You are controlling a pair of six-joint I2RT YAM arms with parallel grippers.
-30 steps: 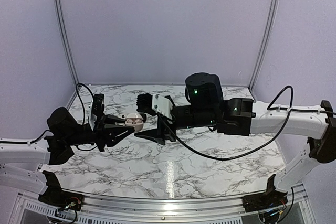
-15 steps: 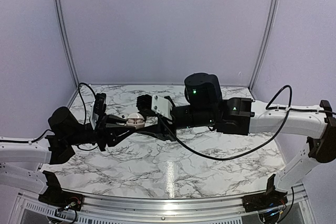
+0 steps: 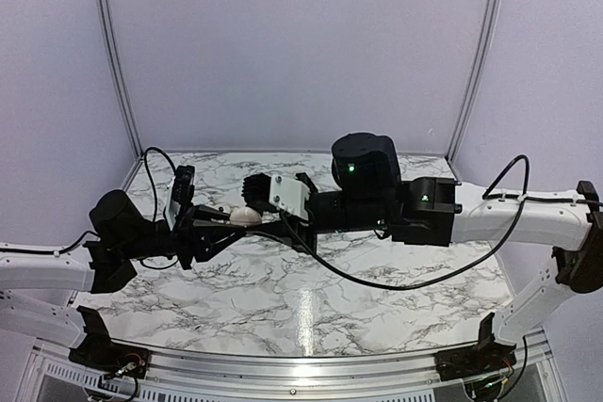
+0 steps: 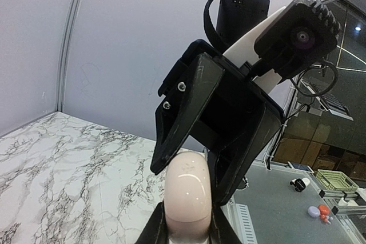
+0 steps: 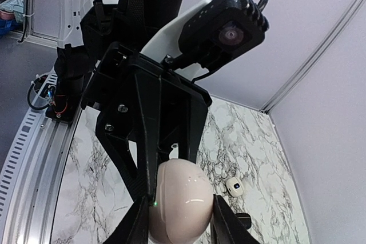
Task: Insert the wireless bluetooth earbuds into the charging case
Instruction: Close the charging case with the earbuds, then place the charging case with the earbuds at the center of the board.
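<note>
Gripping case (image 4: pixel 187 190) in shut left tool (image 4: pixel 187 224), now also pinching it with right tool (image 5: pixel 177 221) narrowed from wide, apparently snapping it closed from open a second ago, leaving one white earbud (image 5: pixel 233 186) out on far surface (image 5: pixel 251 141), so probably unfinished.

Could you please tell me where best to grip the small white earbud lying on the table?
Probably across its rounded body, from straight above: the earbud lies low and alone on the table, so a sideways approach would scrape the marble.
</note>
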